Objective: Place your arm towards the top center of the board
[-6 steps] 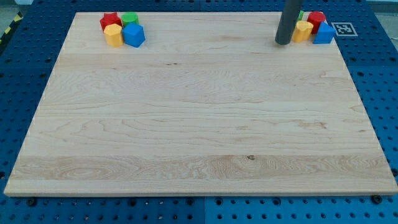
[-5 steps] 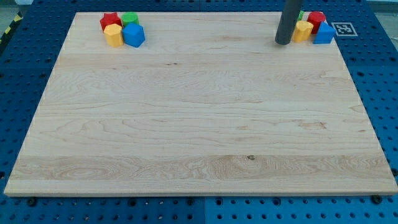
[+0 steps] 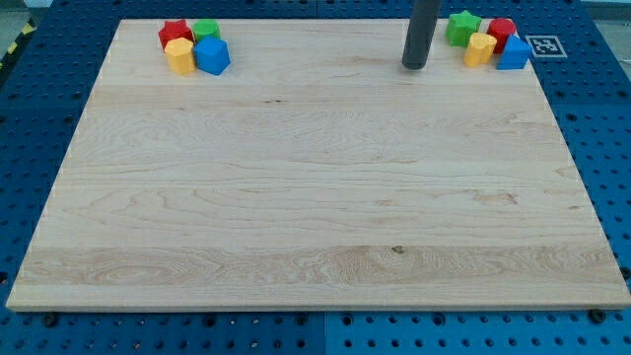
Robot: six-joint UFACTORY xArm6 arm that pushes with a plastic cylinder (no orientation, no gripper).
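My tip [image 3: 415, 65] rests on the wooden board [image 3: 315, 177] near its top edge, right of the centre. To its right, in the top right corner, a cluster holds a green star block [image 3: 461, 27], a yellow block [image 3: 480, 48], a red block [image 3: 502, 31] and a blue block [image 3: 513, 53]. The tip stands apart from them, left of the green star. In the top left corner sit a red block [image 3: 175, 33], a green block [image 3: 206, 30], a yellow block [image 3: 180, 55] and a blue block [image 3: 212, 55].
The board lies on a blue perforated table [image 3: 39, 118]. A black and white marker tag [image 3: 544, 45] sits just off the board's top right corner.
My tip has slid left along the top edge, away from the right cluster. The green star, hidden behind the rod before, now shows.
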